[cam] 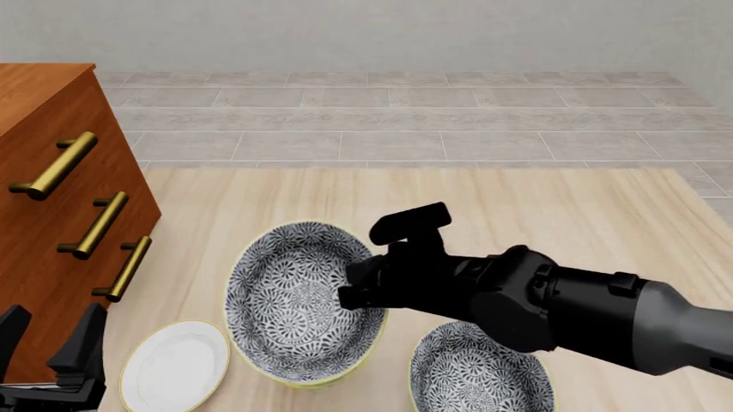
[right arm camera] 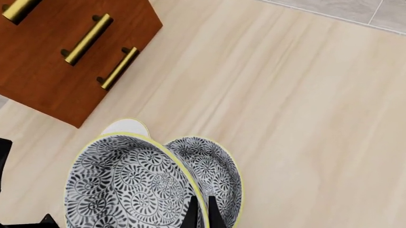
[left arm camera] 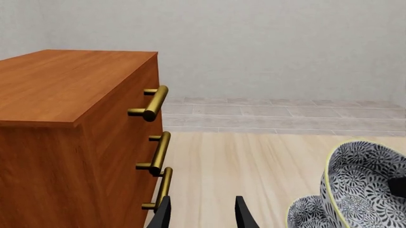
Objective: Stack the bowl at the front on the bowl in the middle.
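Note:
My right gripper point(cam: 353, 288) point(right arm camera: 199, 210) is shut on the yellow rim of the bowl at the front point(cam: 292, 300) point(right arm camera: 120, 185) point(left arm camera: 364, 175), a grey-and-white floral bowl held tilted above the table. Just under and beside it, the bowl in the middle point(right arm camera: 217, 171) point(left arm camera: 307, 213) rests on the table. The lifted bowl and my arm hide it in the front view. I cannot tell whether the two bowls touch. Low at the table's front left, beside the dresser, my left gripper point(cam: 48, 342) point(left arm camera: 203, 216) hangs open with nothing between its fingers.
A wooden dresser point(cam: 46, 215) point(left arm camera: 63, 118) point(right arm camera: 70, 57) with brass handles fills the table's left side. A flat white plate point(cam: 174, 367) point(right arm camera: 125, 127) lies by its front corner. A third floral bowl point(cam: 481, 373) stands at the front right, under my right arm.

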{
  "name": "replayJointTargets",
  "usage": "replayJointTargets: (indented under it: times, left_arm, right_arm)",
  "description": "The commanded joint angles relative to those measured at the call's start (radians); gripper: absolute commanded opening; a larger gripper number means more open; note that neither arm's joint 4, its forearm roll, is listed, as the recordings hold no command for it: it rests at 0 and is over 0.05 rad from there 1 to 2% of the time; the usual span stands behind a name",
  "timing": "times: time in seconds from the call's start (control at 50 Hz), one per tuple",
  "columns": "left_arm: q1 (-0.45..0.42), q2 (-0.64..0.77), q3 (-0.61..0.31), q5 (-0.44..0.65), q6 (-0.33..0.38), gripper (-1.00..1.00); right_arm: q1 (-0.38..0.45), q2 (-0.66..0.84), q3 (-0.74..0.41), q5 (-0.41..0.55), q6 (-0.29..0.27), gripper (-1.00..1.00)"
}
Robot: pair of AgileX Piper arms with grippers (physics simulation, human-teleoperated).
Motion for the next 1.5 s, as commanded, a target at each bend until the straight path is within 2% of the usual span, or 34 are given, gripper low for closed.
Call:
replayJointTargets:
  times: [0.02,0.28,0.8,1.32,1.34,1.5]
  left_arm:
    - [0.001,0.009,-0.001,-0.008,-0.002,1.00]
    - [0.000,0.029,0.001,-0.026,-0.002,1.00]
    - [0.000,0.012,-0.006,-0.007,-0.011,1.00]
    - [-0.008,0.002,-0.014,0.014,-0.025,1.00]
    - [-0.009,0.005,-0.012,0.011,-0.027,1.00]
    - [-0.010,-0.019,-0.015,0.030,-0.030,1.00]
  right_arm:
    - [-0.001,0.056,-0.007,-0.038,0.004,-1.00]
    - [0.006,0.103,-0.001,-0.075,0.022,-1.00]
    - [-0.043,0.207,-0.007,-0.118,0.002,-1.00]
    - [-0.053,0.234,0.004,-0.141,0.000,-1.00]
    - [-0.057,0.234,0.002,-0.140,-0.005,1.00]
    - [-0.057,0.231,0.001,-0.139,-0.011,1.00]
